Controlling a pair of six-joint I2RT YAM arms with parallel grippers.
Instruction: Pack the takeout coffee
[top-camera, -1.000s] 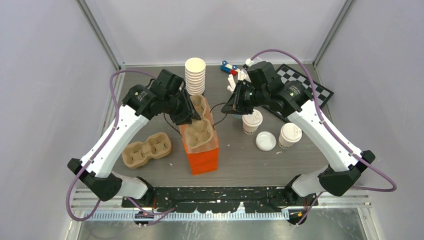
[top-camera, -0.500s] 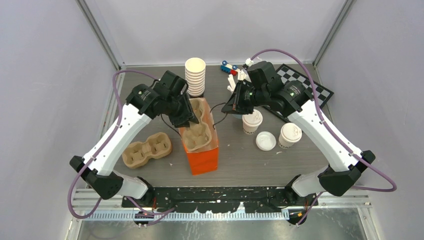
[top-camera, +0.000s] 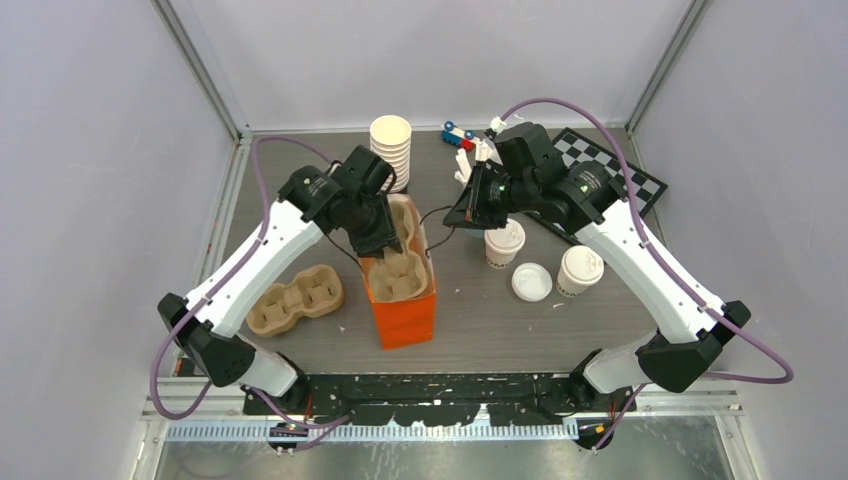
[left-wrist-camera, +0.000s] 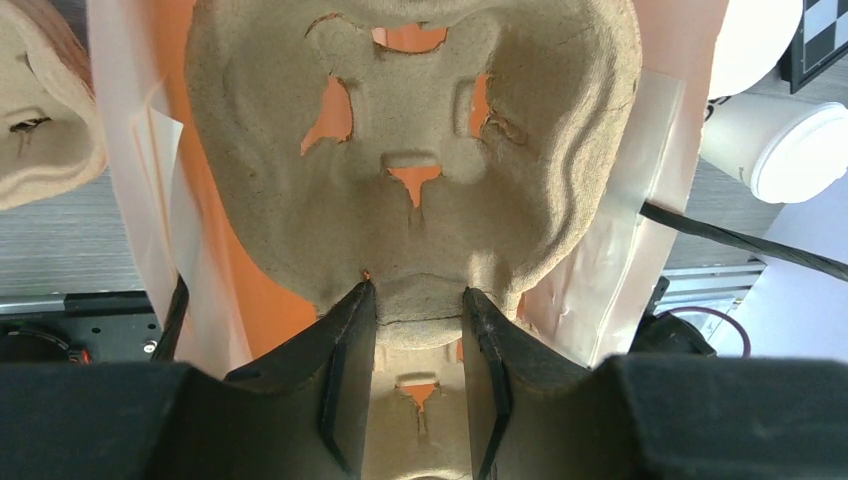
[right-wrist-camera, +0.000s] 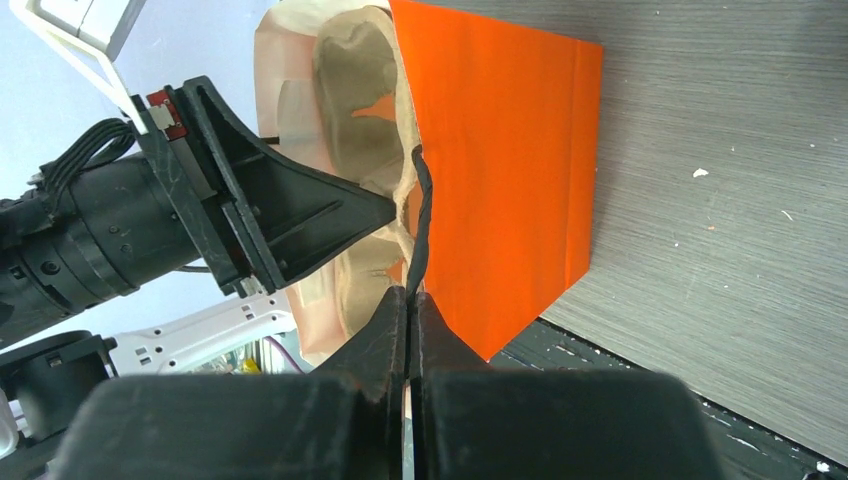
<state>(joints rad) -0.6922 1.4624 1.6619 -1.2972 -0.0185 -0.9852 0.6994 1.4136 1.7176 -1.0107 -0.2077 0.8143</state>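
Between the tips of the left tool (left-wrist-camera: 417, 296) sits the narrow middle of a pulp cup carrier (left-wrist-camera: 420, 120), pinched and sunk partway into the orange bag (top-camera: 405, 315). The right tool (right-wrist-camera: 410, 295) is closed together on the bag's black cord handle (right-wrist-camera: 420, 210), seemingly steadying the mouth. Two lidded coffee cups (top-camera: 505, 240) (top-camera: 580, 270) stand on the table (top-camera: 470, 330) near that tool, away from the bag, unpacked. Seating the carrier looks like the step in hand; next it needs pressing level to the bottom before release.
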